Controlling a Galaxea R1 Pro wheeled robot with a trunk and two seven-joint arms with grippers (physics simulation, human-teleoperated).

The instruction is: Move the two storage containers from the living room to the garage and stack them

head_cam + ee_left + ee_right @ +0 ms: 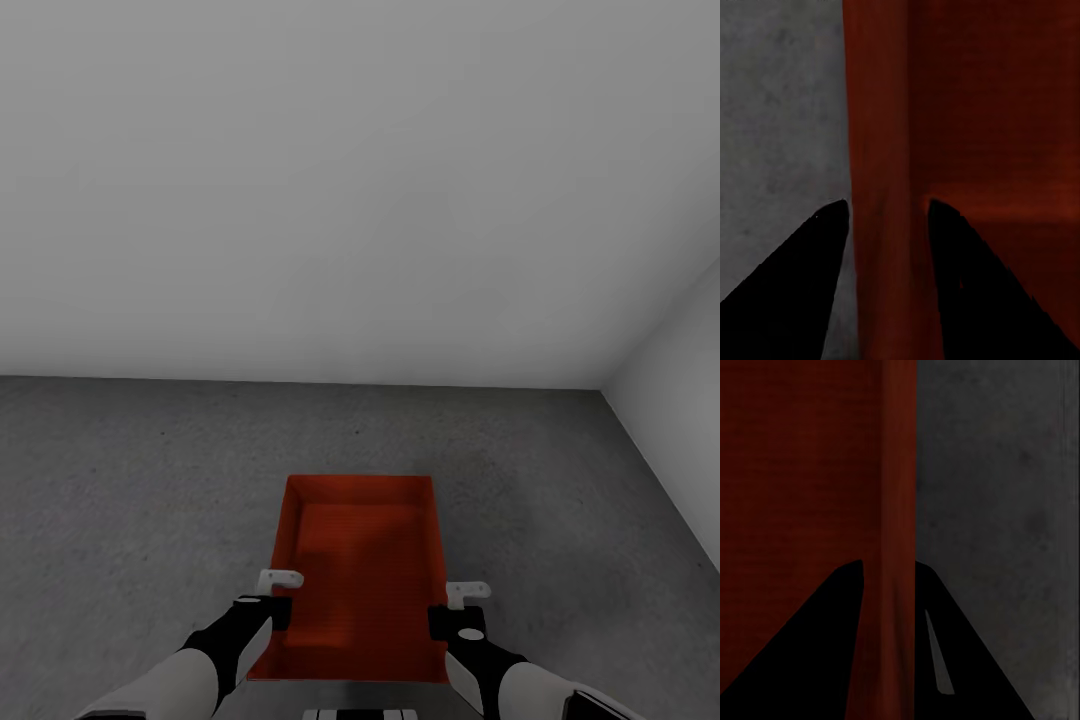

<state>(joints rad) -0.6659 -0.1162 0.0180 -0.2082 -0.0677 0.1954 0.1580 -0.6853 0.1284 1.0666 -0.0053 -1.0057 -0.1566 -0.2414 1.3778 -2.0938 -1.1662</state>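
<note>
A: Where is the storage container (360, 570) sitting?
B: Lower centre of frame, over the garage floor (120, 480), long axis running away from the robot.
A: Grippers?
B: Left gripper (268, 600) and right gripper (452, 610) are each open around a side wall, equally near.

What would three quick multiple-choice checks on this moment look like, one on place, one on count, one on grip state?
1. What floor lies under the storage container?
A. light wood planks
B. dark grey concrete
C. carpet

2. How many containers show in the head view?
A. one
B. two
C. three

3. Which grippers are open around the container's side walls?
A. left gripper alone
B. neither gripper
C. both grippers, one on each side wall

Answers:
1 B, the floor is speckled grey beside white walls.
2 A, a single orange-red bin.
3 C, the left gripper and right gripper each straddle a wall.
</note>
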